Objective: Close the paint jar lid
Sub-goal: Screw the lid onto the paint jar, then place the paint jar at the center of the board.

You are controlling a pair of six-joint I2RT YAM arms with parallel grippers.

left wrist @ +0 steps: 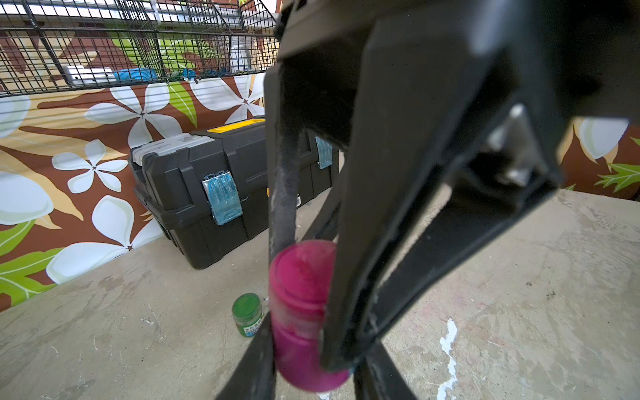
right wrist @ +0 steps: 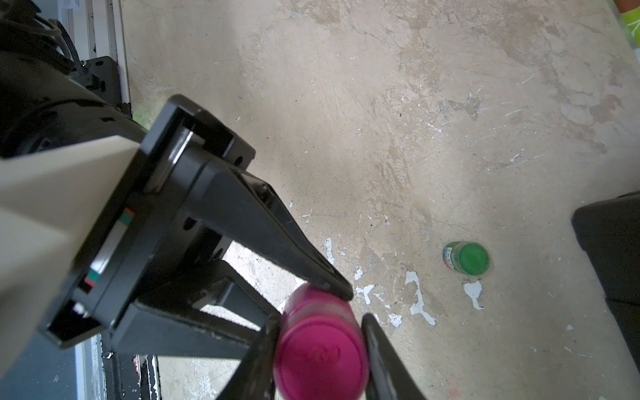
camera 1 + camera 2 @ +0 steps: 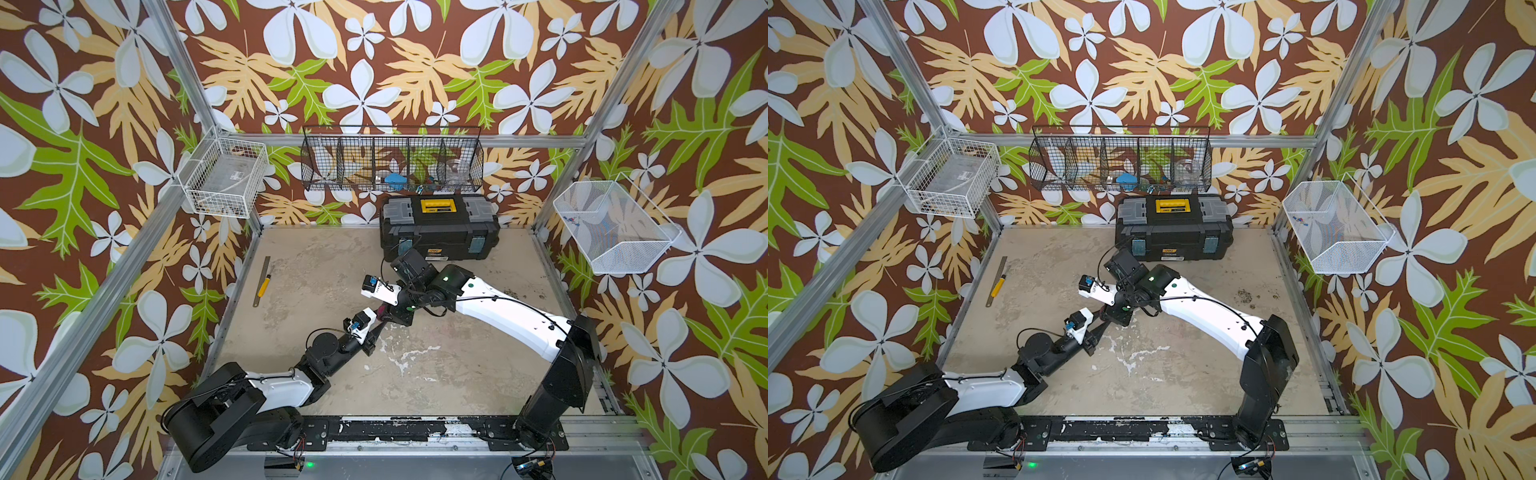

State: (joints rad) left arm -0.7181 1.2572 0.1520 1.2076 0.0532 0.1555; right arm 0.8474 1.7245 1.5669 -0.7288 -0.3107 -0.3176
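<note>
Left gripper [image 1: 313,372] clamping pink jar [image 1: 298,341], right gripper [image 2: 319,356] pinching its lid [image 1: 304,273], both meeting mid-frame in both top views, green jar [image 2: 466,258] standing near, toolbox [image 3: 439,228] sitting upper centre.

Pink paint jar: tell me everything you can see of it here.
The pink paint jar is a small magenta cylinder, plastic-looking, roughly upright, with a matching round lid on top. The left gripper is shut on its body; the right gripper clamps the lid from both sides. It is over the middle of the table, before the toolbox; its base is held clear of the tabletop.
</note>
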